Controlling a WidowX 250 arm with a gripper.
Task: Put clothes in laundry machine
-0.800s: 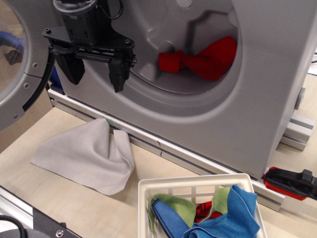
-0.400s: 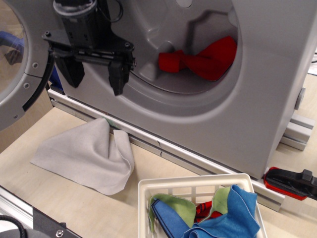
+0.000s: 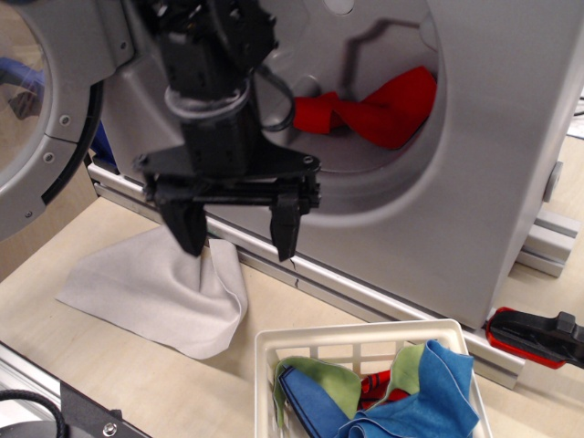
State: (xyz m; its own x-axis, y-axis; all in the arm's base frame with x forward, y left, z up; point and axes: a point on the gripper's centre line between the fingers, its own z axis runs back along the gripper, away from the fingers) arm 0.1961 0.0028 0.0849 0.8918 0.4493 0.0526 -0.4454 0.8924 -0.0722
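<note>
Having dropped from the upper left of the frame toward its centre, our black two-fingered gripper (image 3: pixel 235 228) now hangs with its fingers spread wide and nothing between them, over the front rail of the large light-grey laundry machine (image 3: pixel 493 164). We see the plain red cloth (image 3: pixel 379 108) lying unmoved inside the grey drum, up and to the right of the gripper. Below and right of it, the bright blue cloth (image 3: pixel 415 406) and light green cloth (image 3: pixel 328 379) sit in the white slotted plastic basket (image 3: pixel 301 345). A pale grey cloth (image 3: pixel 151 292) lies on the table at lower left.
</note>
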